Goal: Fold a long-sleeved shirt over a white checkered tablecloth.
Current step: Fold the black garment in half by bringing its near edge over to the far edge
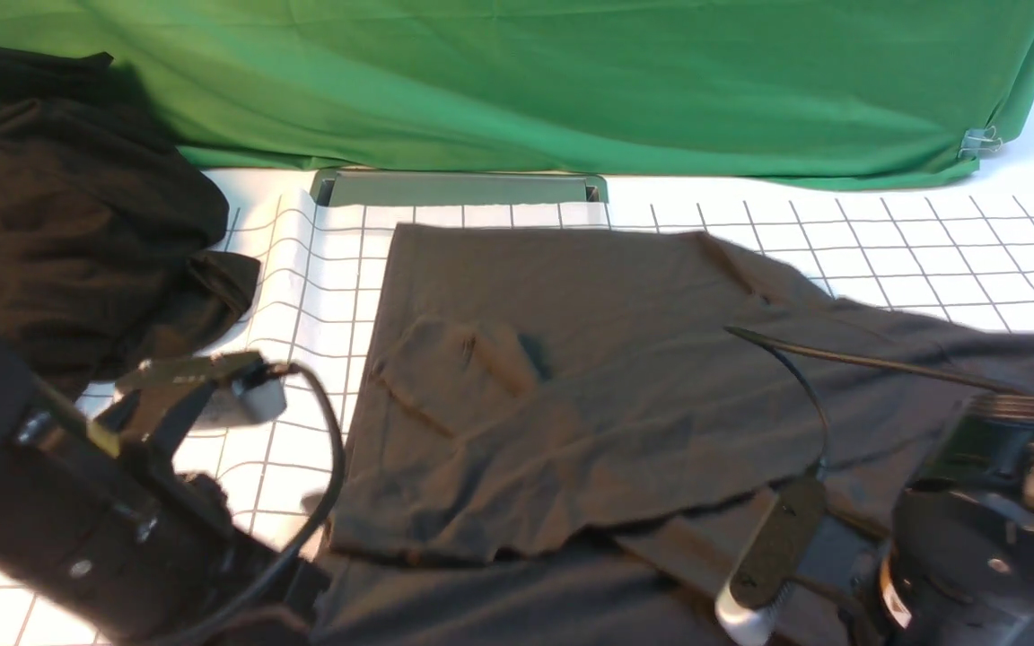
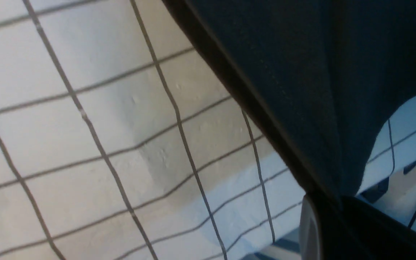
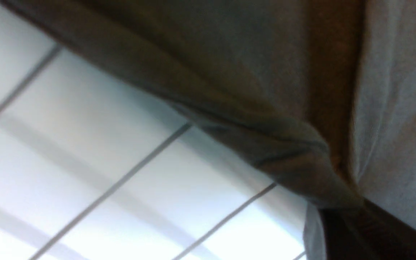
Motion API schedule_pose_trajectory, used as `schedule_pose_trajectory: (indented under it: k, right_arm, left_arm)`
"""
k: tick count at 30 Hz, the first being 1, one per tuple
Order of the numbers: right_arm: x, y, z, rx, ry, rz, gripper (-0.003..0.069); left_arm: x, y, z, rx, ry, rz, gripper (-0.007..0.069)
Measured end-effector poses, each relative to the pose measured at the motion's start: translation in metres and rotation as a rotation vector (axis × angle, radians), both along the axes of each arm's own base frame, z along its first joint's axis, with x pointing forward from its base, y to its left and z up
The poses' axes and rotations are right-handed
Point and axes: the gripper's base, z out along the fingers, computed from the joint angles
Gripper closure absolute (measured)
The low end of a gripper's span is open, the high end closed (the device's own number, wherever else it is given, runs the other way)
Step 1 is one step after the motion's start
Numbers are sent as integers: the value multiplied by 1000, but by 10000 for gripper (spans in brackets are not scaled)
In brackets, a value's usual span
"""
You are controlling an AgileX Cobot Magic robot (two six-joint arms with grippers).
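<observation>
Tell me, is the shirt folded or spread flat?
Partly folded. In the front view the shirt has an upper layer doubled over a lower one; one sleeve stretches out right.

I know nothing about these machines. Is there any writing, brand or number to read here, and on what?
No text can be read in any view.
long-sleeved shirt: no legible print, only a dark smudge.
white sticker: too small and blurred to read.
yellow tag: too small to tell.
</observation>
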Motion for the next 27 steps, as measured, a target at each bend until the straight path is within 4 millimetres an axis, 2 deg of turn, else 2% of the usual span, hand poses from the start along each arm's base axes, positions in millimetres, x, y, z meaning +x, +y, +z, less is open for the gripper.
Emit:
schedule_pose_trajectory:
  k: [3, 6, 9, 11, 12, 15, 18, 22, 23, 24, 25, 26, 27]
  right_arm:
    - [-13, -6, 4, 23, 35, -19, 645]
    - [-18, -11, 14, 46, 9, -15, 645]
    - [-16, -14, 30, 71, -70, -14, 645]
    - [-5, -16, 49, 101, -168, -42, 645]
    - [-2, -17, 52, 106, -184, -49, 645]
    - [25, -21, 72, 168, -310, -107, 645]
    - [52, -24, 82, 209, -385, -154, 645]
    - [87, -24, 80, 215, -418, -190, 645]
    - [99, -24, 78, 215, -426, -201, 645]
    - [110, -23, 76, 216, -432, -210, 645]
    - [112, -23, 76, 216, -431, -210, 645]
    - [135, -21, 72, 216, -441, -227, 645]
    - [140, -21, 71, 215, -442, -230, 645]
  left_arm:
    - [-12, 4, 0, 7, 39, -12, 610]
    - [-17, 6, 7, 4, 7, -10, 610]
    - [-10, 9, 18, -4, -50, 39, 610]
    - [3, 12, 28, -28, -132, 108, 610]
    - [5, 12, 29, -31, -139, 117, 610]
    - [31, 17, 28, -74, -202, 239, 610]
    - [56, 22, 20, -102, -211, 325, 610]
    - [91, 28, 10, -113, -210, 394, 610]
    - [107, 31, 6, -118, -204, 419, 610]
    - [114, 32, 5, -121, -205, 426, 610]
    - [118, 32, 4, -119, -204, 428, 610]
    - [137, 33, 1, -120, -211, 443, 610]
    - [139, 33, 0, -122, -210, 445, 610]
